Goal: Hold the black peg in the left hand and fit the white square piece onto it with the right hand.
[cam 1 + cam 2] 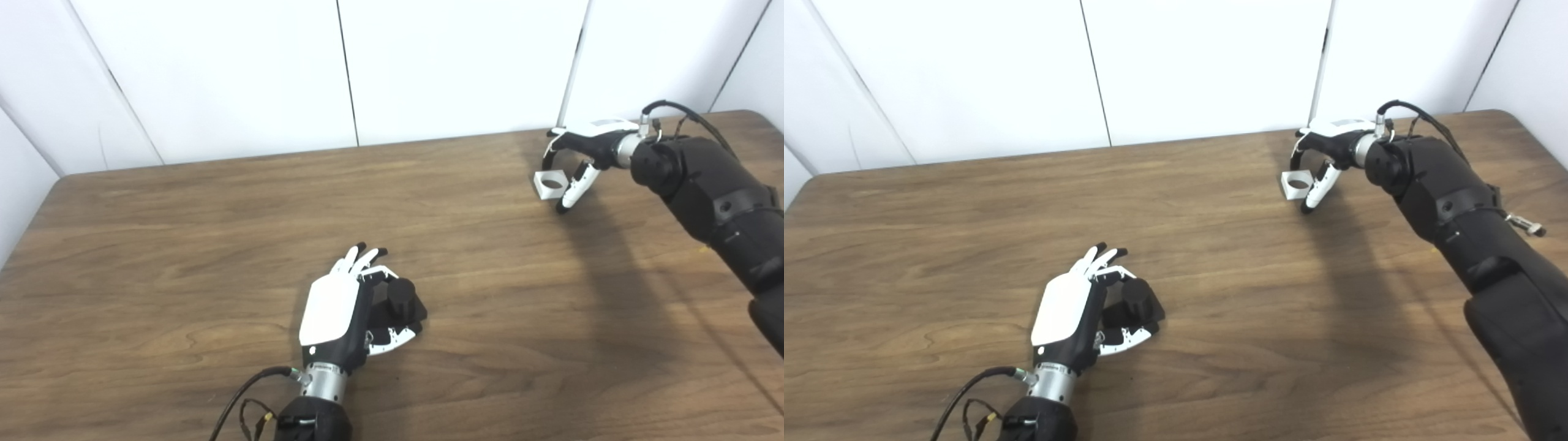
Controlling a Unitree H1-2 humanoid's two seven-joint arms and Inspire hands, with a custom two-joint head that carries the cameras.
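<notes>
The right hand (572, 162), up at two o'clock, curls loosely round the white square piece (549, 184); whether it grips, I can't tell. The left hand (343, 312) cups the black peg (401, 297). Pinch the piece's edges, keeping its hole clear.

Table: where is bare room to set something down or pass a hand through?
The table is bare along its left side and between the left hand at the black peg and the right hand around the white square piece.

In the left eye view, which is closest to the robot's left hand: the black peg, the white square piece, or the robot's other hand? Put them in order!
1. black peg: right against the left hand, at the near middle of the table.
2. white square piece: far across, toward the back right.
3. right hand: just beyond the piece, curled around it.
</notes>
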